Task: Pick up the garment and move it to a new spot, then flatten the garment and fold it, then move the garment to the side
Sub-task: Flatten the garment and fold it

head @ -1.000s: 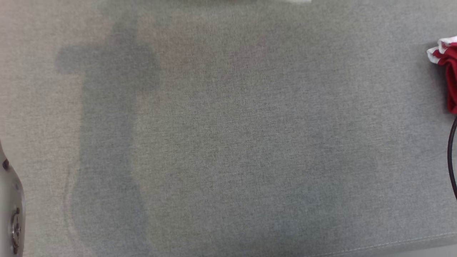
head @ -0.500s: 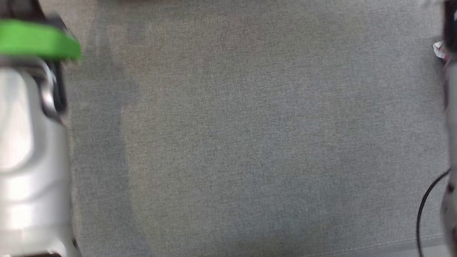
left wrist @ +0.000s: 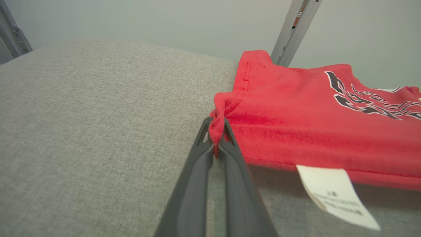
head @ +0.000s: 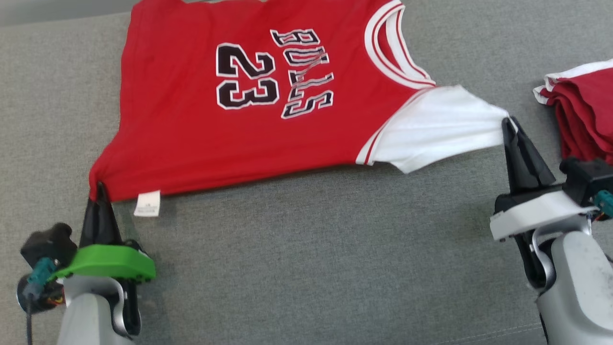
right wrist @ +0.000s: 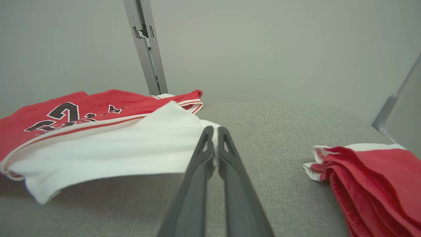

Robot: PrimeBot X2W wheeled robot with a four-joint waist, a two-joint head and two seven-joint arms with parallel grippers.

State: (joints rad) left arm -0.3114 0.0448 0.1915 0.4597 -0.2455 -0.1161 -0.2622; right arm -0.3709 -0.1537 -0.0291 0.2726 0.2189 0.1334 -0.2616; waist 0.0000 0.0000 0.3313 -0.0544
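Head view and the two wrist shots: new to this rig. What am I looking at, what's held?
A two-armed wheeled robot. The wide picture is from a camera on its head, looking down at a grey surface. The other two are from cameras on each wrist, looking along that gripper's two dark fingers. A red jersey with a white sleeve is spread on the surface. The left gripper is shut on its red hem corner; the right gripper is shut on that sleeve's tip. Bunched red and white cloth lies apart at the robot's right.

The jersey is cropped along the top, its tag unreadable.
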